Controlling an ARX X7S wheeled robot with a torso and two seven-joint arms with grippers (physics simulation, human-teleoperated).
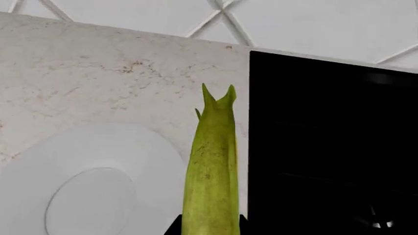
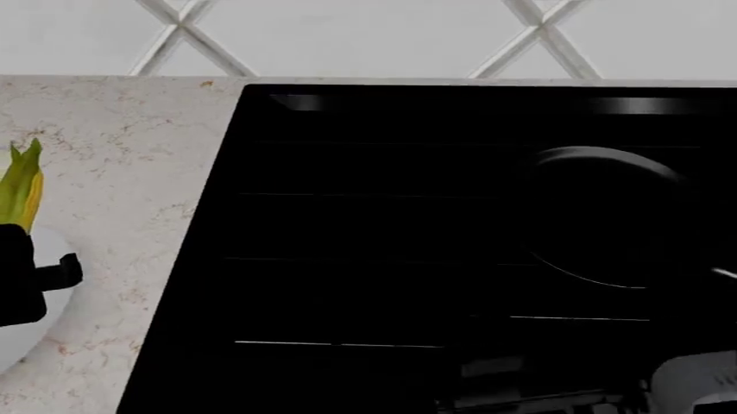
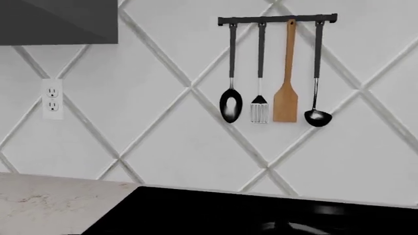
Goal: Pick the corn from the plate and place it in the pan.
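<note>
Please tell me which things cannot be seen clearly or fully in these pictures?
- Slender yellow-green corn cob: its lower end is cut by the left wrist view's edge; the head view shows only its tip.
- Left gripper: cut by the head view's edge.
- Round black frying pan: barely distinct on the black cooktop.
- Right gripper: cut by the head view's edge.

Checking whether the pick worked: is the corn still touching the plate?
Apart. In the left wrist view the corn stands up from the left gripper, lifted clear of the plate, whose white surface lies empty below it.
</note>
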